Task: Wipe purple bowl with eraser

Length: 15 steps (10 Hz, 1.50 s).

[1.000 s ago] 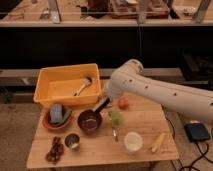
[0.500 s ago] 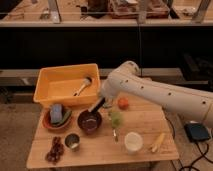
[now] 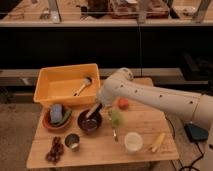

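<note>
Since the earlier frames the arm (image 3: pixel 150 99) has swung left and down, bringing the gripper (image 3: pixel 95 109) to just over the purple bowl (image 3: pixel 89 129). Fingers are pressed together, pinching a dark oblong piece with a paler stripe, read as the eraser (image 3: pixel 91 113); whether its lower end is in contact with the inside of the bowl is not discernible. Purple bowl sits on the wooden table (image 3: pixel 100 156), in front of the yellow bin (image 3: pixel 60 80), just beside the orange-brown bowl (image 3: pixel 49 125) holding a blue sponge (image 3: pixel 56 113).
</note>
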{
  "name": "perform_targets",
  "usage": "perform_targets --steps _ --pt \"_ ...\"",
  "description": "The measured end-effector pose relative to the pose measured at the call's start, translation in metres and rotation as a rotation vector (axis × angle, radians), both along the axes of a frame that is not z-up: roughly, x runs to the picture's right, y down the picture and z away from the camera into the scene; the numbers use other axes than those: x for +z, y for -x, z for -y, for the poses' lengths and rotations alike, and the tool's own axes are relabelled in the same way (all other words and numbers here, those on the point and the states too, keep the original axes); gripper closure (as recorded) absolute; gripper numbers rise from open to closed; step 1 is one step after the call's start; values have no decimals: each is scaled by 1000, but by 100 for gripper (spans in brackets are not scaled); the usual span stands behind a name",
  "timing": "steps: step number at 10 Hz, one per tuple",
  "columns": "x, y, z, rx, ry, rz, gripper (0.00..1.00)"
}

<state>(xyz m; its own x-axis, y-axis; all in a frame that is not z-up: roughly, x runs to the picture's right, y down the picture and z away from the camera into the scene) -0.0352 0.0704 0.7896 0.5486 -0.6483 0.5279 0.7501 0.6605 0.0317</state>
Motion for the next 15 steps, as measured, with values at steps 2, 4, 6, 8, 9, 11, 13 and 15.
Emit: perform_targets --steps 2,4,6,8,9,11,13,15 --pt "-1 2 -8 0 9 -7 100" --pt "-1 5 -13 -1 14 -9 100" --pt "-2 14 -14 -8 10 -1 100" --pt "3 18 -18 -6 5 0 100" --pt "11 19 -21 -5 1 -3 100" --pt "25 19 -22 -1 -5 -13 100" --pt "34 26 -19 4 -13 -8 100" --pt "33 36 -12 23 -18 27 100"
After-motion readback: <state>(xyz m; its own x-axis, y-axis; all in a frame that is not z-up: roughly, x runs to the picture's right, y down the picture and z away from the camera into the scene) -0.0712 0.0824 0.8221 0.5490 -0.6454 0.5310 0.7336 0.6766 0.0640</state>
